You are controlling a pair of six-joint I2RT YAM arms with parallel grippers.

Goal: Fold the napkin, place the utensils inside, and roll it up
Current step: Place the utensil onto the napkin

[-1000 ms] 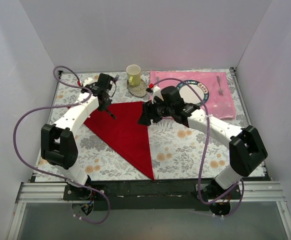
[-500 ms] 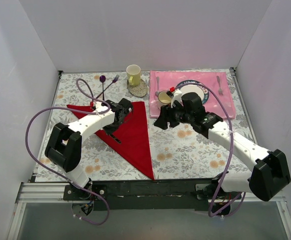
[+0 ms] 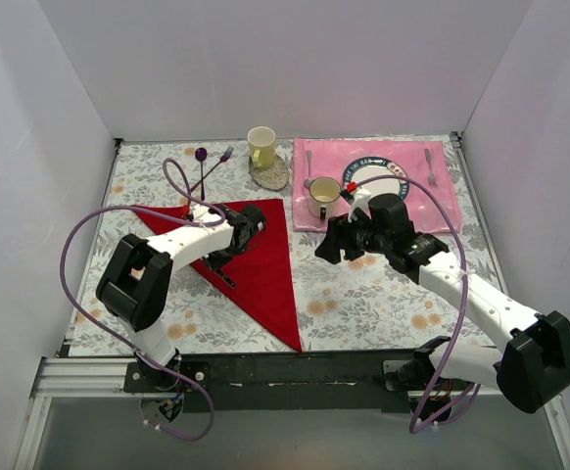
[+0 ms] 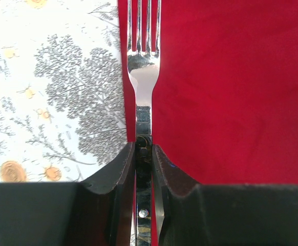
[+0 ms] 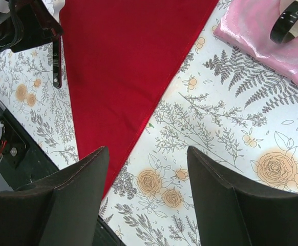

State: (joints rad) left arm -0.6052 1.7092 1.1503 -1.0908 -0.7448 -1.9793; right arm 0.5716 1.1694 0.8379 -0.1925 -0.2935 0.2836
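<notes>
Right tool spread wide to right of napkin, floral tablecloth beneath.

Red soft-cloth napkin, folded to a triangle, lies centre-L on floral tablecloth. Slim silver-tined dark-handled fork sits over napkin's L edge. Pink rectangular placemat at back R, w/ round white dark-rimmed plate on it and cream cup on its front-L corner. Yellow mug on round coaster, L of mat, behind napkin. Purple spoon-and-fork pair further L.

Room btwn napkin & right gripper; mug blocks beyond.
</notes>
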